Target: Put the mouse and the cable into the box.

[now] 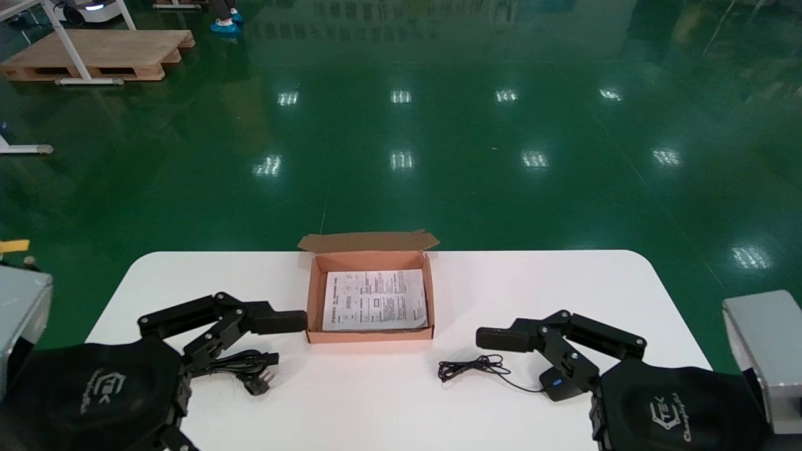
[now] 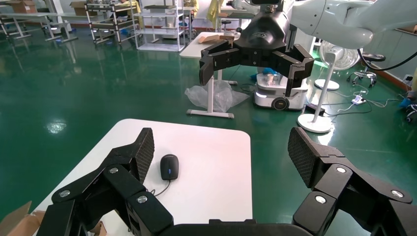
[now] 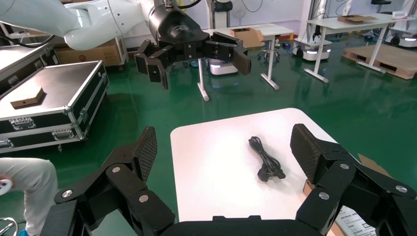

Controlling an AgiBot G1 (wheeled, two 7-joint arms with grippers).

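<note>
Mouse [image 1: 554,383]: on the table [image 1: 501,282] just below my right gripper [image 3: 223,141], fingers spread wide. Cable [image 1: 247,364]: bundled beneath my left gripper [image 2: 221,145], likewise spread, long axis running toward the box [image 1: 369,336]. Box lies between us; each arm is nearest its own item.

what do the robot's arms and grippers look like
The left gripper and right gripper are matte black two-finger linkage claws with silver pivot pins and ribbed pads. Black wrist covers carry grey logo lettering. The arms behind are smooth white shells.
</note>
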